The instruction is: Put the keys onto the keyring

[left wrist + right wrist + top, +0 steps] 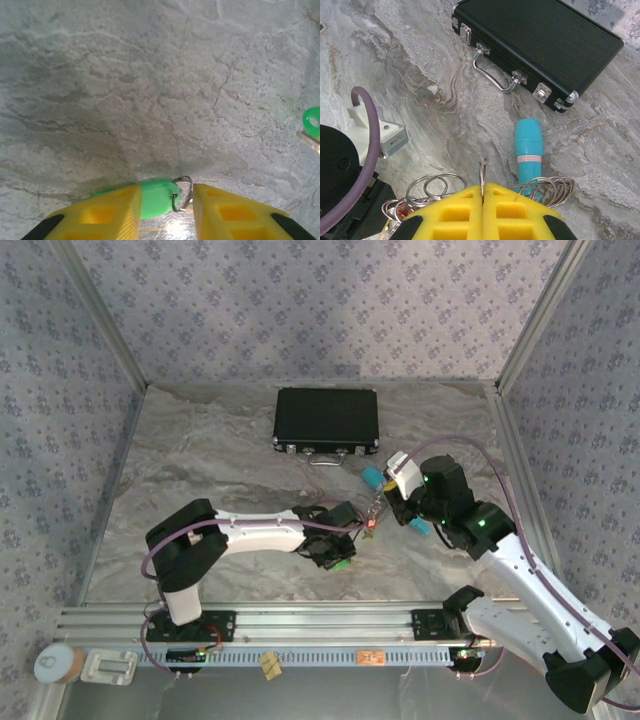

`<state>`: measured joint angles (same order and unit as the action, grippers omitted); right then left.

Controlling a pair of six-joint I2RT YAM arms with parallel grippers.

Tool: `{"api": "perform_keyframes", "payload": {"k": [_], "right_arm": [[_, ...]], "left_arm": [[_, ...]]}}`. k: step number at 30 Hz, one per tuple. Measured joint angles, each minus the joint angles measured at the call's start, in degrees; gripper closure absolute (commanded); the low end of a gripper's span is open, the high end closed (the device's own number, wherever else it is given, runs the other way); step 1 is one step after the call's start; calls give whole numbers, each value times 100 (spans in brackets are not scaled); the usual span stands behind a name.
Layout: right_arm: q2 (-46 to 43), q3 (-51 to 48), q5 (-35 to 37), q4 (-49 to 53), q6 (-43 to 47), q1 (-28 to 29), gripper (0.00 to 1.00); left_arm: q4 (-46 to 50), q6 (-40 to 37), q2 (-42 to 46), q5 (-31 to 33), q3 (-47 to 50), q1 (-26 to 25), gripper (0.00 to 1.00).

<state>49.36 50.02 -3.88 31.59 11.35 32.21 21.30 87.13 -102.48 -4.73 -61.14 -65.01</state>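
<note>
While the right gripper [482,189] is clamped shut on the thin keyring [482,172], on the near side of the black case [535,45], the left gripper [166,192] stands partly open around a green key [157,198]; whether it grips is unclear.

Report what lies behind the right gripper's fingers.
Behind the right gripper, the keyring fans silvery loops to both sides, and a teal cylinder lies on the table, pointing toward the black case. The fingers cover the loops' lower parts and the cylinder's near end.
</note>
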Motion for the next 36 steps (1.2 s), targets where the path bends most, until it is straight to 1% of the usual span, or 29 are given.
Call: {"api": "perform_keyframes", "payload": {"k": [3, 6, 17, 22, 33, 36], "right_arm": [[0, 0, -2, 2, 0, 0, 100], [0, 0, -4, 2, 0, 0, 100], [0, 0, -48, 4, -2, 0, 100], [0, 0, -79, 20, -2, 0, 100], [-26, 0, -92, 42, -2, 2, 100], [-26, 0, -107, 42, -2, 2, 100]], "left_arm": [[0, 15, -9, -24, -17, 15, 74], [2, 20, -59, -44, -39, 22, 75], [195, -114, -94, -42, -326, 52, 75], [302, -118, -186, -42, -361, 52, 72], [319, -223, -358, -46, -505, 52, 78], [321, -245, -372, -44, -520, 52, 77]]}}
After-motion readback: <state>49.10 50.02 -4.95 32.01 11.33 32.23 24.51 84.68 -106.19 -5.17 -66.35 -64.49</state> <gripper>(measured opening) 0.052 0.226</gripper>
